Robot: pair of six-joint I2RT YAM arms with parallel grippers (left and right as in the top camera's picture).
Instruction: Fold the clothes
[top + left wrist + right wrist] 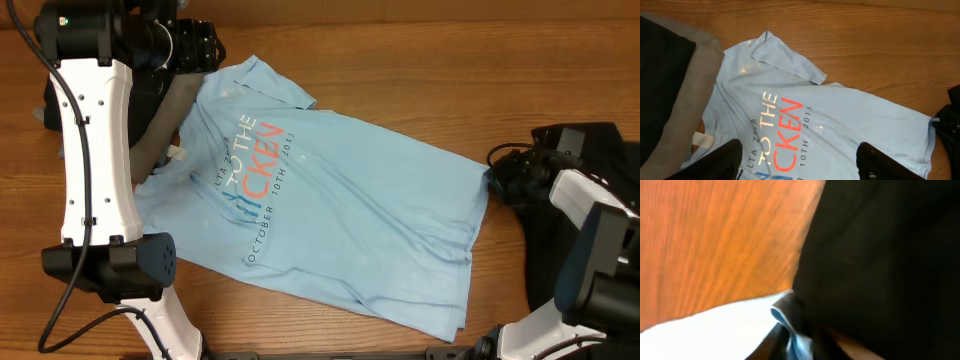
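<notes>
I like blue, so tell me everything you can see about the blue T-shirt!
The light blue T-shirt is soft, thin cloth with short sleeves and red chest lettering. It lies spread face up, wrinkled, slanted across the wooden table, collar upper left, hem lower right. Its collar end touches grey and black clothes. Its right edge bunches at the jaws of the right arm.
</notes>
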